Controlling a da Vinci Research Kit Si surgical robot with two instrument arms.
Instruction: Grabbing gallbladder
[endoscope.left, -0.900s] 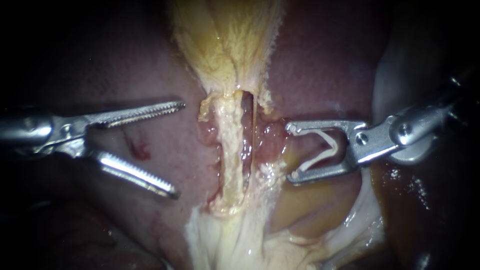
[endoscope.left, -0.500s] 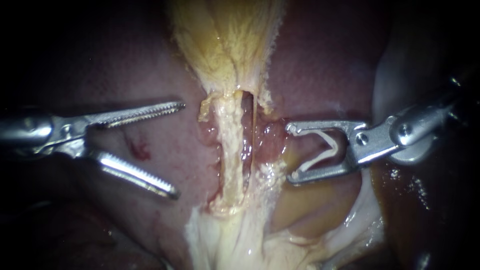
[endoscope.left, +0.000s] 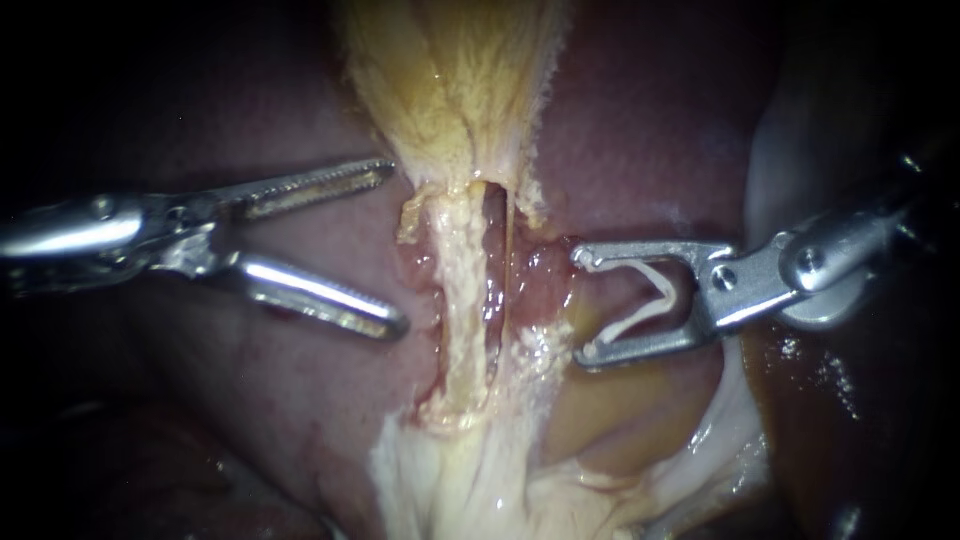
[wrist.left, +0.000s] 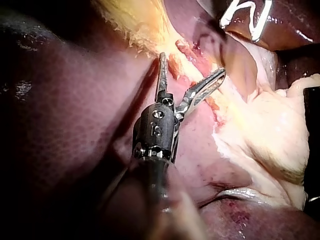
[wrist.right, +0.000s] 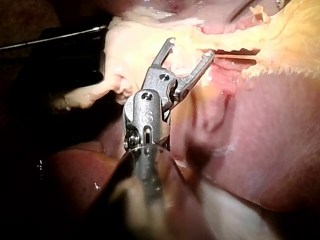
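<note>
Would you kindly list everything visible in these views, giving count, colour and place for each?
liver: one, dark red-purple, surrounding everything else.
gallbladder: one, yellow-tan, top centre of the endoscope view, narrowing downward.
tube: one clearly seen, pale yellow, running down from the gallbladder's narrow end, between the two instruments.
fatty tissue: one mass, whitish, below the tube.
clip: one, white, V-shaped, seated between the right instrument's jaws.
left instrument: one, silver, toothed jaws open and holding nothing, upper jaw tip beside the gallbladder's narrow end.
right instrument: one, silver, jaws wide apart around the clip, tips beside the tube.
</note>
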